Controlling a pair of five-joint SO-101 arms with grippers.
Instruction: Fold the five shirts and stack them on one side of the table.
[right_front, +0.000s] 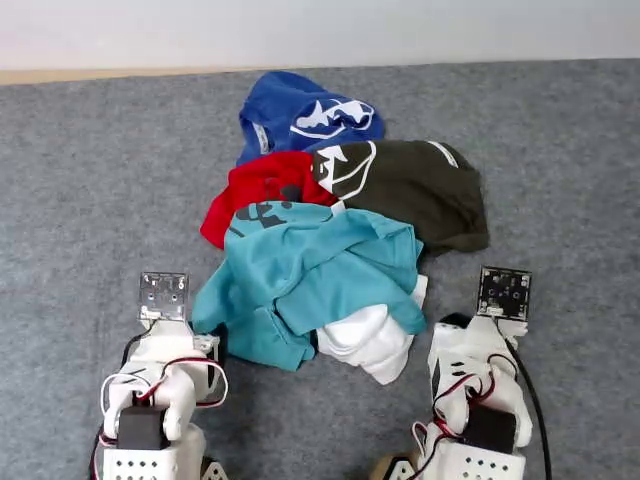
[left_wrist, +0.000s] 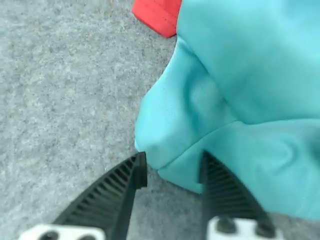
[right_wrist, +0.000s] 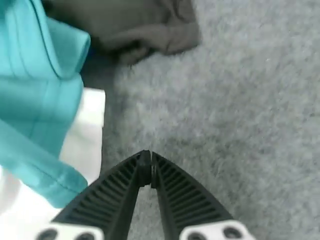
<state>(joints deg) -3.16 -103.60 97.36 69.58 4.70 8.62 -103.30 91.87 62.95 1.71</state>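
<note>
High view: five crumpled shirts (right_front: 340, 200) are heaped centrally, the teal shirt (right_front: 320, 265) uppermost. The left gripper (left_wrist: 173, 162) is about half open at its edge; the right gripper (right_wrist: 150, 157) is pressed closed above grey table (right_wrist: 240, 100).

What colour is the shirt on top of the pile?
Teal: the crumpled teal shirt, clearest in the high view.

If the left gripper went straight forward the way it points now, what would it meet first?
Most likely the teal shirt: its folded edge lies right at the open tips of the left gripper, though the exact depth is unclear.
</note>
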